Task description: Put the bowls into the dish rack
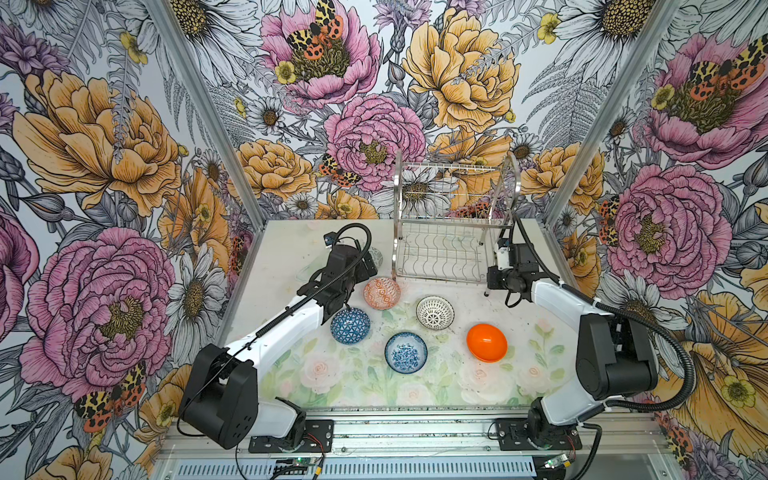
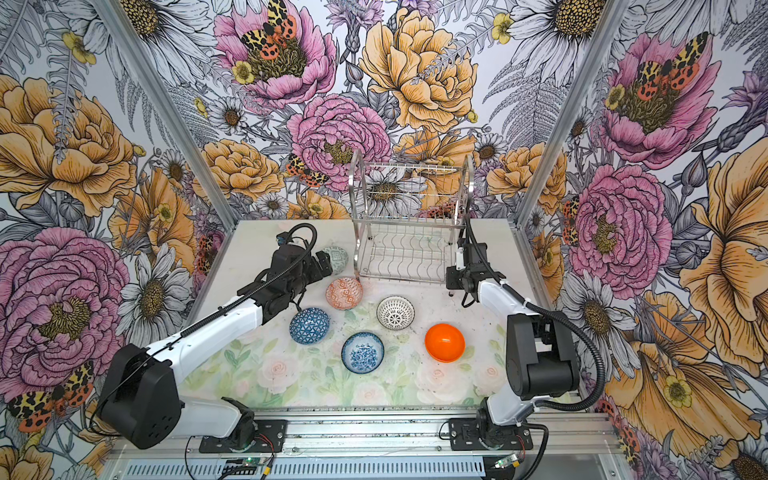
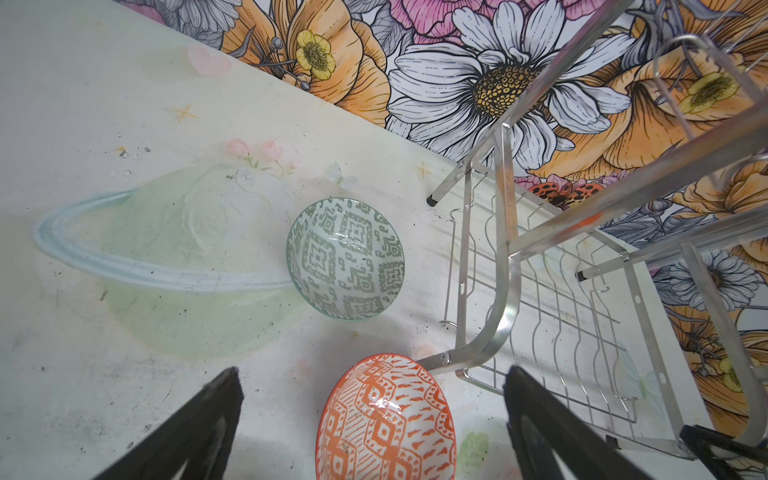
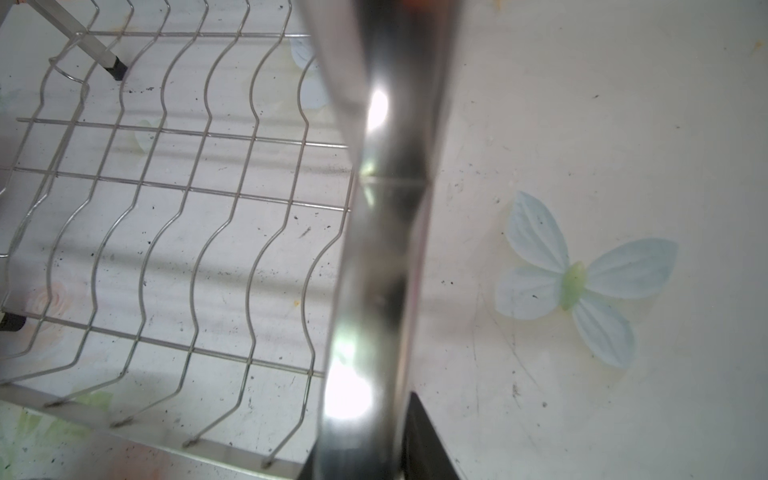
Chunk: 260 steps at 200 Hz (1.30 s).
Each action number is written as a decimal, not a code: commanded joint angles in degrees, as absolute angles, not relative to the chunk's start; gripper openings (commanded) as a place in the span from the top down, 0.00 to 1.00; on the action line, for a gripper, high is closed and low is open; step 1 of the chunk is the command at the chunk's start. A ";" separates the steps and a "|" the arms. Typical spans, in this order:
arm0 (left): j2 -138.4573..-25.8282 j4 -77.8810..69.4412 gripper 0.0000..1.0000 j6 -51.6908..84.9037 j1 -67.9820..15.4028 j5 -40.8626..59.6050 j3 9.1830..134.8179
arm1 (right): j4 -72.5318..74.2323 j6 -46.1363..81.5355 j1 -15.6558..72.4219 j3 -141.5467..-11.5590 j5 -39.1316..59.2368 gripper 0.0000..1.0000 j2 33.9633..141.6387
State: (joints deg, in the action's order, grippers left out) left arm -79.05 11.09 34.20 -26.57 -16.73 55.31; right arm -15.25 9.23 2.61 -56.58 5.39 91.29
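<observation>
1. Left gripper [image 3: 372, 374]: fingers spread wide, holding nothing.
2. Right gripper [image 4: 365, 449]: straddles the end tube at the 3 o'clock side of the dish rack [image 1: 397, 208]; whether it is clamping cannot be told.
3. Dish rack: 12 o'clock on table [image 1: 282, 253].
4. Grey-green bowl [image 3: 345, 257]: on table, rack's 9 o'clock.
5. Orange-white bowl [image 1: 381, 293], lattice bowl [image 1: 435, 312], orange bowl [image 1: 486, 343] and blue bowls [image 1: 350, 326] [image 1: 406, 352]: on table, rack's 5–7 o'clock.

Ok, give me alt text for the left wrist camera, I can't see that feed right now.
The left gripper is open, its black fingers framing an orange-white bowl that sits upright on the table. Beyond it sits a grey-green patterned bowl, and beside both stands the steel dish rack, its visible lower tier holding nothing.
</observation>
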 commanded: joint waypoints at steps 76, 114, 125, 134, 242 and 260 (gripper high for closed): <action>-74.86 13.10 0.01 34.98 -25.93 -17.48 52.75 | -18.44 16.31 -1.04 -60.84 0.64 0.74 94.22; -73.23 12.48 0.01 33.79 -25.71 -17.51 52.49 | -18.41 17.90 -1.38 -62.39 1.82 0.74 95.02; -72.87 12.85 0.01 34.93 -25.35 -16.75 52.64 | -18.47 18.50 -1.40 -62.27 2.28 0.74 94.80; -72.82 13.15 0.01 36.05 -24.68 -14.94 52.64 | -18.38 19.38 -1.40 -61.86 2.62 0.74 94.46; -66.64 21.13 0.01 40.22 -24.50 -12.77 48.74 | -18.81 26.90 1.40 -49.48 3.47 0.41 76.59; -65.64 22.04 0.01 42.07 -24.75 -12.39 48.24 | -19.12 27.33 1.75 -48.04 4.04 0.31 73.99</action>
